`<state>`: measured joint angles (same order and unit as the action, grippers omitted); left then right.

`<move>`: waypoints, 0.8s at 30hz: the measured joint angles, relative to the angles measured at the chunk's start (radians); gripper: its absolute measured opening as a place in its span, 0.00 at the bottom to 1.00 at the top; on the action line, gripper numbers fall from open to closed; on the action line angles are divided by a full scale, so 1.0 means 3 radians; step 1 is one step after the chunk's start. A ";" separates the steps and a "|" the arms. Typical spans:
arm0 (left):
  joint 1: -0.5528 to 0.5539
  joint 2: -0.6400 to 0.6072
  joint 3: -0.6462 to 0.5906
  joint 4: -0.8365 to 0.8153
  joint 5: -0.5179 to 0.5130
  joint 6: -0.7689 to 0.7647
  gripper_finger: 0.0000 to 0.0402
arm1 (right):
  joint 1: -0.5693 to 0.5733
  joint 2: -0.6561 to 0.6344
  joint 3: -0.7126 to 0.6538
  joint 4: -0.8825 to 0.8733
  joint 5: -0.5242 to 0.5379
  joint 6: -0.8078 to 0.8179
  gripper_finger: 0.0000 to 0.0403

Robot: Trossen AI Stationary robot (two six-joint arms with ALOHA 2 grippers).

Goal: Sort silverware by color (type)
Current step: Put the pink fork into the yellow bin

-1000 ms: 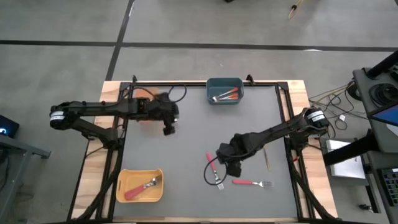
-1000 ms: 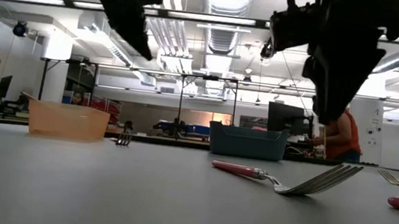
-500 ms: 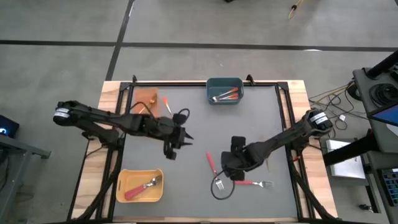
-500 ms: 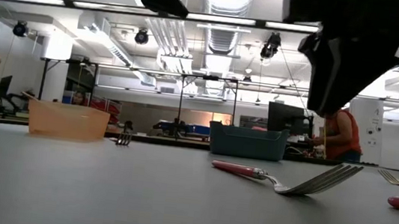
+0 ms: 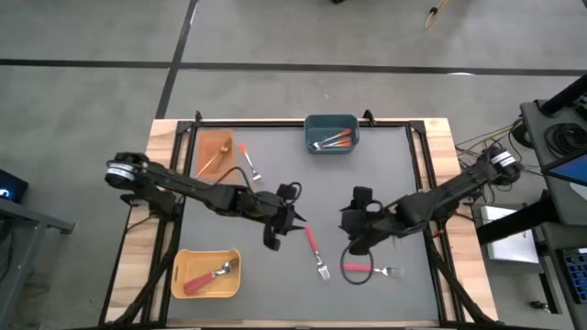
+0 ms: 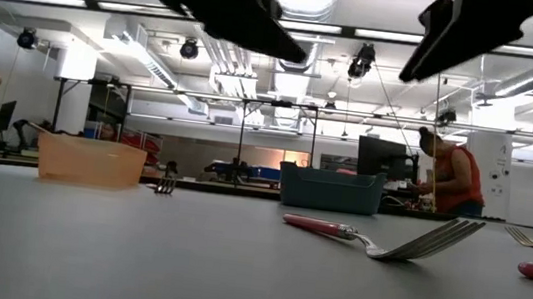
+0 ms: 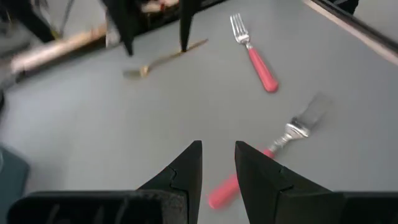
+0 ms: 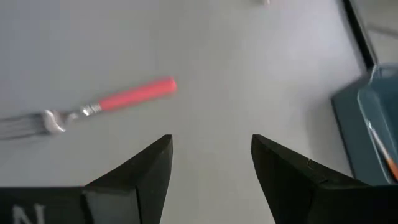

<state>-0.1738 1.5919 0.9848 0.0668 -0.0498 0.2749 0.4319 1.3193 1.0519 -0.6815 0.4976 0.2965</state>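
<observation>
A: Left gripper (image 5: 290, 220) — where is it, and how is it set?
B: It's seen over mid-table, just beside the handle end of a pink fork (image 5: 315, 249). In the wrist view the fingers (image 7: 186, 171) stand apart by a narrow gap w/ nothing between them; that fork (image 7: 261, 157) lies on the mat past the tips.
A: Right gripper (image 5: 353, 236)?
B: Found right of centre, above the mat. Fingers (image 8: 143, 171) are spread wide, nothing held. A 2nd pink fork (image 5: 371, 269) lies just in front of it, near the table's front edge, tines to the right.
A: Other silverware?
B: A gold fork (image 7: 165, 60) is seen by the table's right edge. An orange fork (image 5: 249, 159) lies back-left, beside the orange bin (image 5: 213, 148), which has a thin piece in it. The blue bin (image 5: 331, 134) at back centre holds orange forks. The yellow bin (image 5: 206, 273) at front left holds one pink fork.
</observation>
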 joint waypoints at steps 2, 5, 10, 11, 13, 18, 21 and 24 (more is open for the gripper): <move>0.0000 0.0140 0.0043 0.0124 -0.0002 0.0234 0.19 | 0.0000 -0.0188 -0.0139 0.0200 -0.0002 -0.0082 0.52; 0.0000 0.0343 0.0217 0.0060 0.0033 0.0487 0.19 | -0.0001 -0.0434 -0.0282 0.0399 -0.0004 -0.0088 0.52; -0.0008 0.0741 0.0551 -0.0157 0.0204 0.0552 0.22 | -0.0001 -0.0706 -0.0417 0.0546 -0.0027 -0.0065 0.52; -0.0007 0.0832 0.0621 -0.0186 0.0208 0.0538 0.23 | -0.0001 -0.0732 -0.0422 0.0546 -0.0028 -0.0066 0.52; -0.0001 0.0989 0.0768 -0.0246 0.0214 0.0537 0.26 | -0.0001 -0.0777 -0.0422 0.0545 -0.0032 -0.0066 0.52; 0.0006 0.1338 0.1104 -0.0539 0.0230 0.0568 0.37 | -0.0001 -0.0798 -0.0419 0.0552 -0.0120 -0.0027 0.52; 0.0014 0.1481 0.1222 -0.0701 0.0371 0.0735 0.43 | 0.0001 -0.0793 -0.0419 0.0544 -0.0158 -0.0022 0.52; 0.0019 0.1598 0.1263 -0.0817 0.0574 0.0831 0.47 | -0.0001 -0.0776 -0.0419 0.0546 -0.0184 -0.0023 0.52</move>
<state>-0.1680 2.0713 1.3638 -0.1782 0.1226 0.5242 0.4316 1.0865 0.9260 -0.5176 0.4423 0.2897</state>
